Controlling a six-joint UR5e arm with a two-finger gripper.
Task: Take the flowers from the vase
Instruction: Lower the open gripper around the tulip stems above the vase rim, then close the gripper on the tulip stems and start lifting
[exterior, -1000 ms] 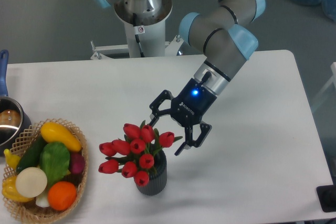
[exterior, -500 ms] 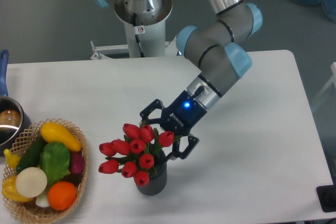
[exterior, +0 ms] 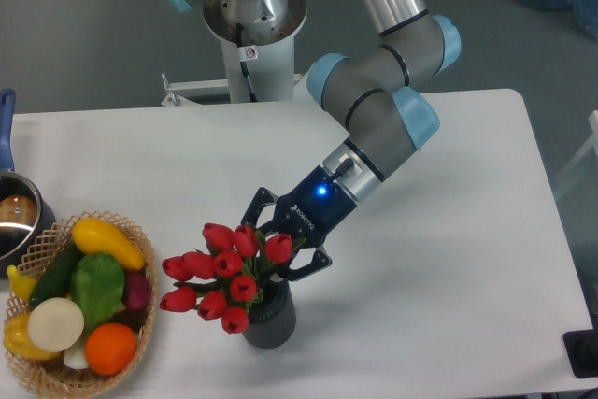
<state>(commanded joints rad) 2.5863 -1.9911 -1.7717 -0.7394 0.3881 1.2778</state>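
The flowers [exterior: 220, 268], a bunch of red tulips with green leaves, stand in the vase [exterior: 271, 320], a small dark ribbed cylinder at the front middle of the white table. The bunch leans to the left over the vase mouth. My gripper [exterior: 269, 251] reaches down from the upper right into the right side of the bunch, just above the vase. Its jaws stand spread, one on each side of the stems. The left fingertip is hidden behind the buds and leaves.
A wicker basket [exterior: 140, 240] of vegetables sits at the front left, close to the flowers. A metal pot [exterior: 14, 221] with a blue handle stands at the left edge. The robot's base [exterior: 250, 35] is at the back middle.
My gripper has moved down and to the left into the bunch. The tulips have shifted and tilted to the left. The vase has stayed in place.
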